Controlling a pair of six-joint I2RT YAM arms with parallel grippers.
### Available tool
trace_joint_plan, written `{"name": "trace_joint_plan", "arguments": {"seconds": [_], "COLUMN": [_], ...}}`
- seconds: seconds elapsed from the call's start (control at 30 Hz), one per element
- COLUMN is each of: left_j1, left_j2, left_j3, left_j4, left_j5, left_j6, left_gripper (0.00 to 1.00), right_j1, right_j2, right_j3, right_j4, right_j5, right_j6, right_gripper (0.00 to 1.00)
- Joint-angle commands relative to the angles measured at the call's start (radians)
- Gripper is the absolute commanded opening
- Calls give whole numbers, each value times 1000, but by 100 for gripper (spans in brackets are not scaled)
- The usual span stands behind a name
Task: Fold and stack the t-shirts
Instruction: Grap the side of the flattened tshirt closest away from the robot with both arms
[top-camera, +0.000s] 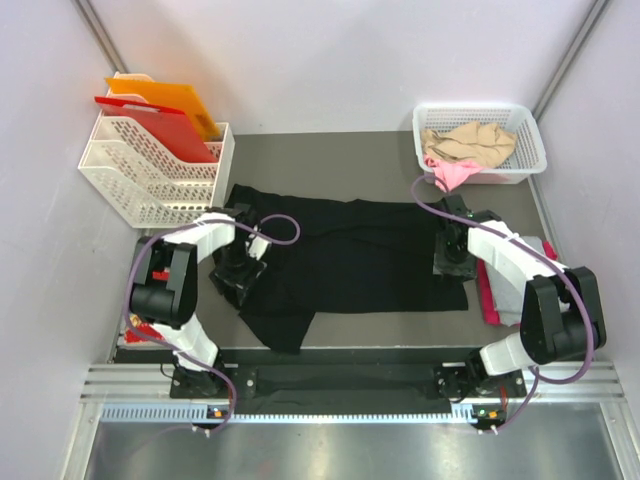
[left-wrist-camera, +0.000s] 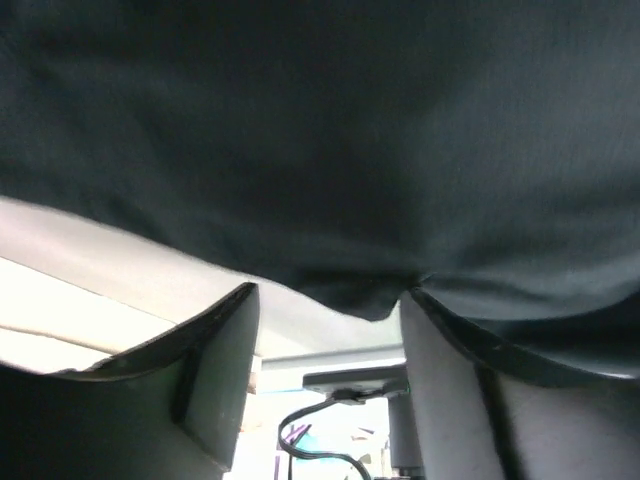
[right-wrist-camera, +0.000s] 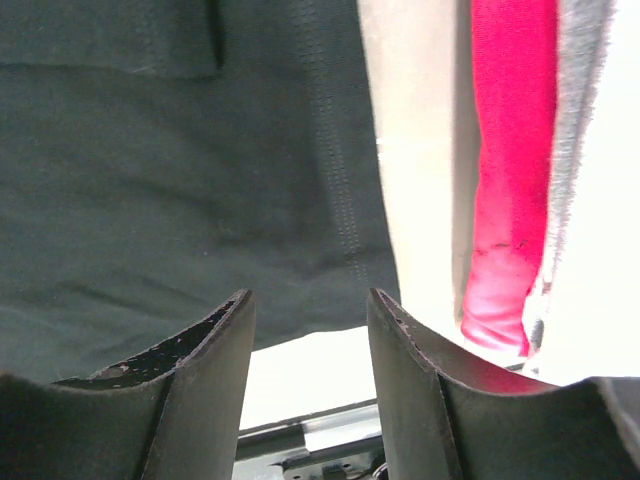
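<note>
A large black t-shirt (top-camera: 360, 255) lies spread flat across the table's middle, with a sleeve bunched at its near left. My left gripper (top-camera: 240, 268) sits at that left end. In the left wrist view it (left-wrist-camera: 330, 292) is open, the black cloth's edge dipping between its fingertips. My right gripper (top-camera: 450, 262) hovers over the shirt's right edge. It (right-wrist-camera: 310, 294) is open too, above the black hem (right-wrist-camera: 200, 200). A magenta t-shirt (right-wrist-camera: 510, 150) and a grey one (right-wrist-camera: 580, 100) lie folded just right of it.
At the back right a white basket (top-camera: 535, 150) holds a beige shirt (top-camera: 470, 142) and a pink one (top-camera: 450, 175). A white file rack (top-camera: 140, 175) with red and orange folders (top-camera: 165, 110) stands at the back left. A metal rail (top-camera: 340, 380) runs along the near edge.
</note>
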Motion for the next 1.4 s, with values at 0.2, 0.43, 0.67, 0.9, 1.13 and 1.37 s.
{"name": "trace_joint_plan", "arguments": {"seconds": [0.2, 0.43, 0.67, 0.9, 1.13, 1.37], "left_j1": [4, 5, 7, 7, 8, 24], "left_j2": [66, 40, 10, -13, -26, -37], "left_j3": [15, -2, 10, 36, 32, 12], "left_j4": [77, 87, 70, 45, 33, 39], "left_j5": [-40, -58, -69, -67, -81, -93], "left_j6": [-16, -16, -7, -4, 13, 33], "left_gripper": [19, 0, 0, 0, 0, 0], "right_j1": [-51, -56, -45, -42, -41, -41], "right_j2": [-29, -10, -29, -19, -27, -39], "right_j3": [-20, -37, -57, -88, -150, -204], "right_j4": [29, 26, -22, -65, -36, 26], "right_j5": [11, -54, -80, -16, -25, 23], "right_j6": [-22, 15, 76, 142, 228, 309], "right_gripper": [50, 48, 47, 49, 52, 52]}}
